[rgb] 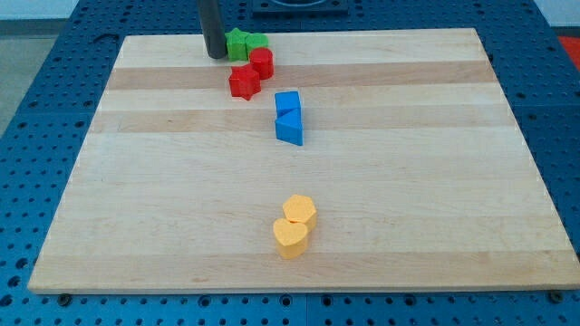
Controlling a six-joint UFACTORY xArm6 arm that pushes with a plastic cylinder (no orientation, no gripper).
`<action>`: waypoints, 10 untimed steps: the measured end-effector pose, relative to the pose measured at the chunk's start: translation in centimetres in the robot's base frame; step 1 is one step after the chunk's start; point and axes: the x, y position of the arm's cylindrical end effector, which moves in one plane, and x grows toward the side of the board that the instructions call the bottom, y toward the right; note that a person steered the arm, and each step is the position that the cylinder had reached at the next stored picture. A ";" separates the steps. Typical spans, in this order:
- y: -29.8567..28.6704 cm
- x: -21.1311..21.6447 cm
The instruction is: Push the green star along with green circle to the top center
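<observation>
The dark rod is seen coming down from the view's top edge, and my tip [216,56] is planted on the wooden board [163,208] near its top edge, a little to the view's left of centre. Nothing is held by the tip, since it is a plain rod end with no jaws; it is placed just at the view's left of the green star [237,43], and whether the two actually touch cannot be told from this view, as the rod covers the star's left side. The green star is found close to the board's top edge, its points only partly made out. The second green block [257,42], taken to be the green circle though its round shape is not clearly shown, is pressed against the star's right side. Just below the green pair a red cylinder [262,62] is set, touching or nearly touching them, and a red star [244,81] lies against it to the lower left. Further down, near the middle of the board, a blue cube [287,102] and a blue triangle [290,129] are stacked in the view, touching. Well apart from these, toward the view's bottom, a yellow hexagon [299,210] and a yellow heart [290,238] are placed together.
</observation>
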 end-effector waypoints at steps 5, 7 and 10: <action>6.2 0.7; -0.4 0.7; 2.5 -2.6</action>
